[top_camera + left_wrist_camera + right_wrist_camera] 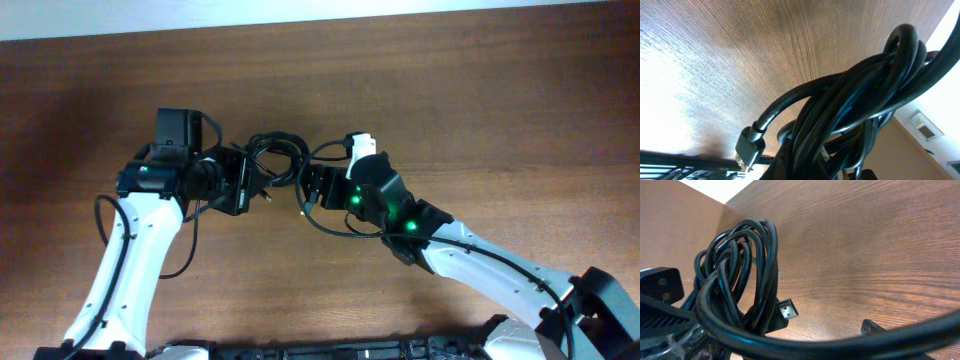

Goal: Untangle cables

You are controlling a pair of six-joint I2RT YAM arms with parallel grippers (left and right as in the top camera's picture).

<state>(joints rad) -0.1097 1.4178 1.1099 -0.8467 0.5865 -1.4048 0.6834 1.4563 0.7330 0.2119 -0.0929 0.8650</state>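
"Brown wooden table (480,110), left side first: what has the left gripper (246,186) got?"

"Its jaws are clamped on the cables (276,155). The bundle stands up in loops near mid-table, right at that gripper. One flat plug (787,311) pokes out low on the bundle."

"And to the right?"

"The right gripper (312,188) sits just beside the bundle. One strand (840,342) sweeps across its camera. Jaws open wide."
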